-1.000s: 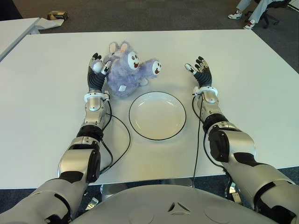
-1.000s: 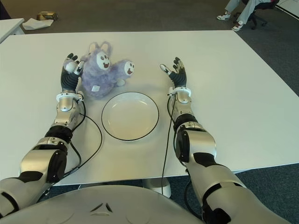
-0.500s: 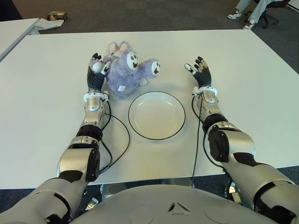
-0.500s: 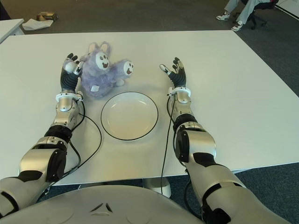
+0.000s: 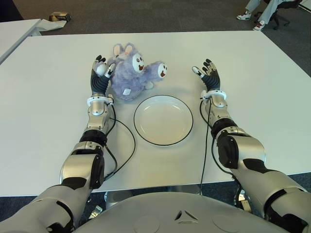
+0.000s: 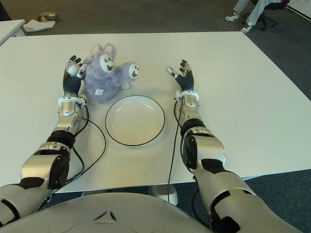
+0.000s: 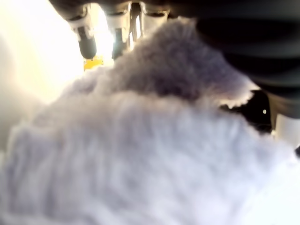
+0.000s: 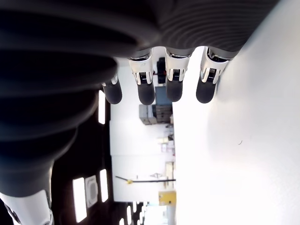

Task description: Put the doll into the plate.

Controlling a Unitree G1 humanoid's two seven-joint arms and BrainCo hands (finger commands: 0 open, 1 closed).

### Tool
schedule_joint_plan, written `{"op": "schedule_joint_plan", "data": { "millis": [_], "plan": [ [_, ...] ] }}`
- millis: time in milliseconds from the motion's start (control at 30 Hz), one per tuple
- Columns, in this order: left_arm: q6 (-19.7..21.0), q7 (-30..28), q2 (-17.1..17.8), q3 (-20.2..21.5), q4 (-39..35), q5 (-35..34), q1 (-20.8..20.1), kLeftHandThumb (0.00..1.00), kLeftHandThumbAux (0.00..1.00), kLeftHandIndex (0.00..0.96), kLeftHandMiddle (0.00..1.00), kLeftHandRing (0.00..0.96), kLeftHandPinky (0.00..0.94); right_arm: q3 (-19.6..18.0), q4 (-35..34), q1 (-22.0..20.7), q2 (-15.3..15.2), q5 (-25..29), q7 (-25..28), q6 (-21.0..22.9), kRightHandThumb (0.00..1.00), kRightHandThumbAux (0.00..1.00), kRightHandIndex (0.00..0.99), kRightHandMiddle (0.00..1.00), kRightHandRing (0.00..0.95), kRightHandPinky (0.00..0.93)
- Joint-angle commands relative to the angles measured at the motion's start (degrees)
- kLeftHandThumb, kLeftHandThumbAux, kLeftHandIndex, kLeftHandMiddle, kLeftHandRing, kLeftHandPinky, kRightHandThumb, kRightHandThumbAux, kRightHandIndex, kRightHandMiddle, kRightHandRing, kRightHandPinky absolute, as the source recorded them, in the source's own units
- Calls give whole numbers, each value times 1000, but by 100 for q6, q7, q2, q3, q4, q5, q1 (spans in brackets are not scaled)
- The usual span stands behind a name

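**Doll waits beside the plate, both hands spread and nothing moving**

Doll [image 5: 130, 75], a fluffy purple plush, lies on the white table [image 5: 272, 111] just beyond the far-left rim of the plate [image 5: 164, 120], outside it.

Eye views: my left hand [image 5: 101, 77] stands against the doll's left flank, fingers extended, not wrapped around it. My right hand [image 5: 209, 76] shows well to the right of the doll, beyond the plate's far-right side, fingers spread, holding nothing. Compared with half a second and a full second ago, I see no real change: doll, plate and both hands sit where they were. I judge the grasp has not begun, so the whole transfer remains.

Left wrist view: purple fur fills the picture, with fingertips [image 7: 86, 35] straight above it, not closed.

Right wrist view: four straight fingers [image 8: 173, 79] over bare table, nothing held.
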Motion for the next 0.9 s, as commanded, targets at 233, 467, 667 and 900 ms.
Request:
{"op": "schedule_joint_plan", "data": {
  "millis": [233,467,667,900],
  "plan": [
    [76,108,-206,-94,404,149,717,0,481,0,104,86,53,32,313,502,80,-24,20,257,56,678,6,26,17,11],
    [115,152,-241,-86,357,137,737,0,487,0,115,95,50,-7,315,512,85,25,53,263,56,692,9,31,24,28],
    [126,147,-262,-71,336,108,741,0,493,0,112,88,27,-40,315,507,90,51,77,268,55,694,11,35,28,28],
    [117,175,-272,-76,329,130,748,0,494,0,111,90,41,-64,316,504,87,54,94,269,61,689,14,35,27,26]
  ]
}}
